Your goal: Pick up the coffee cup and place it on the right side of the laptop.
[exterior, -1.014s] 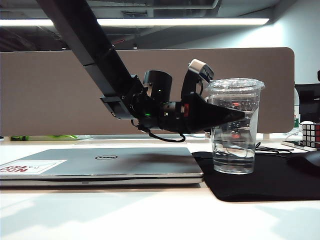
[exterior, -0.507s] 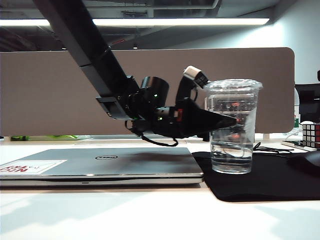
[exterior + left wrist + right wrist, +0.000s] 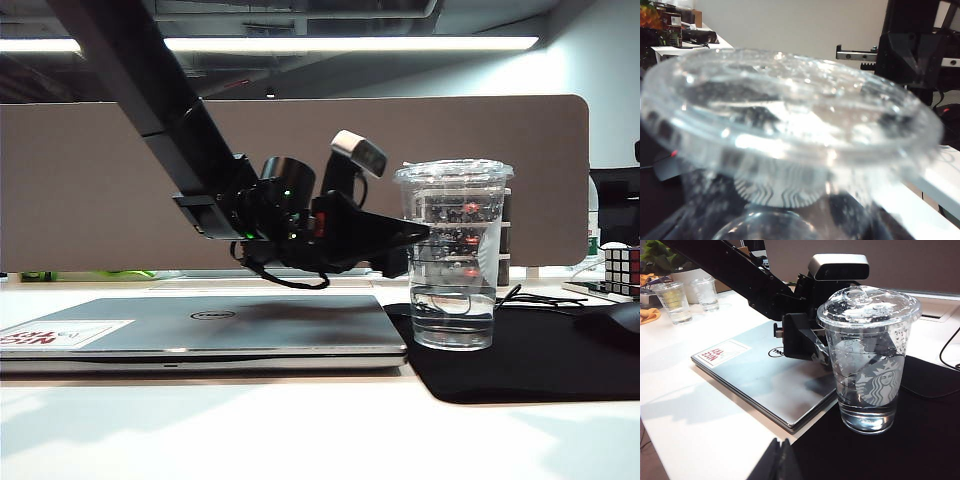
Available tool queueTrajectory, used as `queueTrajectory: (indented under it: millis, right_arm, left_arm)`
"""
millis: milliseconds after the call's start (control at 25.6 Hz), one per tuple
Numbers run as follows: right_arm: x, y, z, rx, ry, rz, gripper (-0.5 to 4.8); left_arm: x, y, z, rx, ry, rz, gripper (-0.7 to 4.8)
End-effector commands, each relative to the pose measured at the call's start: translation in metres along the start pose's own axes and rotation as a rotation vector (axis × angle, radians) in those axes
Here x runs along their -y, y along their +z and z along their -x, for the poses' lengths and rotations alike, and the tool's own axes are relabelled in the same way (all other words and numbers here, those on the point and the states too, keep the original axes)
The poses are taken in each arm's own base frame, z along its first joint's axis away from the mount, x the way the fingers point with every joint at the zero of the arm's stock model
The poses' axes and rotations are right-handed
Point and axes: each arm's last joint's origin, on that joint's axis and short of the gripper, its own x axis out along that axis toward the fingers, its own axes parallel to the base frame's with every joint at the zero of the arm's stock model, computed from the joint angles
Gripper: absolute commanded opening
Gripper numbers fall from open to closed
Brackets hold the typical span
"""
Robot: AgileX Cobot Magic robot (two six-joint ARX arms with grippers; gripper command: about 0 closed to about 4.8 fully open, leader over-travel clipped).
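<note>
Left tool [image 3: 415, 235] gapes beside coffee cup [image 3: 452, 255] holding little clear liquid; right tool [image 3: 779, 460] closed

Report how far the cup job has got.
Done: the coffee cup stands on the black mouse mat, right of the laptop. In hand: the left gripper, open, is level with the cup's side. Left: clearing it away. The right gripper looks shut, well clear of the cup.

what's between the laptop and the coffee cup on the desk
Only the black mouse mat, whose edge meets the laptop; the coffee cup stands on it. The right wrist view shows this.
</note>
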Motion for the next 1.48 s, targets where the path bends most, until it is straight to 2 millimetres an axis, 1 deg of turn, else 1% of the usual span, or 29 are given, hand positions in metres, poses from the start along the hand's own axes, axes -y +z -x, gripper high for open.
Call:
queueTrajectory:
  millis: [39, 156, 351, 468, 507, 546, 624, 663, 702, 741, 780, 819, 897, 975, 1092, 1131, 1287, 1326, 1365, 1404, 1482]
  right_arm:
    - [0.0, -0.001, 0.0, 0.001, 0.002, 0.005, -0.01]
    - [0.0, -0.001, 0.0, 0.001, 0.002, 0.005, -0.01]
    - [0.0, -0.001, 0.0, 0.001, 0.001, 0.005, -0.01]
    - [0.0, -0.001, 0.0, 0.001, 0.001, 0.006, -0.01]
    - [0.0, -0.001, 0.0, 0.001, 0.0, 0.008, -0.01]
    - [0.0, -0.001, 0.0, 0.001, 0.0, 0.009, -0.01]
    - [0.0, -0.001, 0.0, 0.002, -0.002, 0.009, -0.01]
    - [0.0, -0.001, 0.0, 0.002, -0.002, 0.009, -0.01]
    - [0.0, -0.001, 0.0, 0.002, -0.003, 0.009, -0.01]
    - [0.0, -0.001, 0.0, 0.002, -0.002, 0.009, -0.01]
    - [0.0, -0.001, 0.0, 0.002, -0.003, 0.009, -0.01]
    - [0.0, -0.001, 0.0, 0.002, -0.003, 0.009, -0.01]
    - [0.0, -0.001, 0.0, 0.002, -0.003, 0.009, -0.01]
    - [0.0, -0.001, 0.0, 0.004, -0.002, 0.01, -0.01]
    - [0.0, -0.001, 0.0, 0.004, -0.002, 0.01, -0.01]
    - [0.0, -0.001, 0.0, 0.004, -0.002, 0.01, -0.01]
    - [0.0, -0.001, 0.0, 0.004, -0.002, 0.01, -0.01]
    - [0.0, -0.001, 0.0, 0.004, -0.002, 0.01, -0.01]
    - [0.0, -0.001, 0.0, 0.004, -0.002, 0.01, -0.01]
    - [0.0, -0.001, 0.0, 0.004, -0.002, 0.011, -0.01]
    - [0.0, -0.001, 0.0, 0.004, -0.003, 0.011, -0.01]
  left_arm:
    - [0.0, 0.001, 0.014, 0.008, 0.013, 0.005, 4.79]
    - [0.001, 0.001, 0.036, 0.014, 0.056, 0.011, 4.79]
    - [0.002, 0.004, 0.058, 0.021, 0.095, 0.053, 4.79]
    - [0.005, 0.011, 0.072, 0.028, 0.121, 0.099, 4.79]
    - [0.007, 0.018, 0.082, 0.031, 0.14, 0.112, 4.79]
    - [0.009, 0.022, 0.087, 0.033, 0.149, 0.113, 4.44]
    - [0.012, 0.032, 0.097, 0.035, 0.171, 0.114, 3.21]
    - [0.014, 0.036, 0.101, 0.036, 0.18, 0.111, 2.71]
    - [0.018, 0.046, 0.112, 0.039, 0.203, 0.112, 1.79]
    - [0.02, 0.05, 0.117, 0.041, 0.212, 0.122, 1.31]
    - [0.025, 0.059, 0.128, 0.047, 0.235, 0.144, 0.33]
    - [0.031, 0.067, 0.138, 0.054, 0.258, 0.159, -0.05]
    - [0.039, 0.075, 0.149, 0.063, 0.283, 0.179, -0.06]
    - [0.052, 0.083, 0.168, 0.076, 0.336, 0.198, -0.06]
    - [0.071, 0.089, 0.181, 0.076, 0.403, 0.197, -0.05]
    - [0.078, 0.09, 0.183, 0.069, 0.429, 0.195, -0.06]
    - [0.117, 0.095, 0.19, -0.031, 0.544, 0.179, -0.06]
    - [0.135, 0.098, 0.191, -0.042, 0.547, 0.184, -0.06]
    - [0.142, 0.099, 0.19, -0.034, 0.541, 0.188, -0.05]
    - [0.157, 0.102, 0.19, -0.01, 0.534, 0.185, -0.05]
    - [0.174, 0.106, 0.189, 0.013, 0.53, 0.158, -0.05]
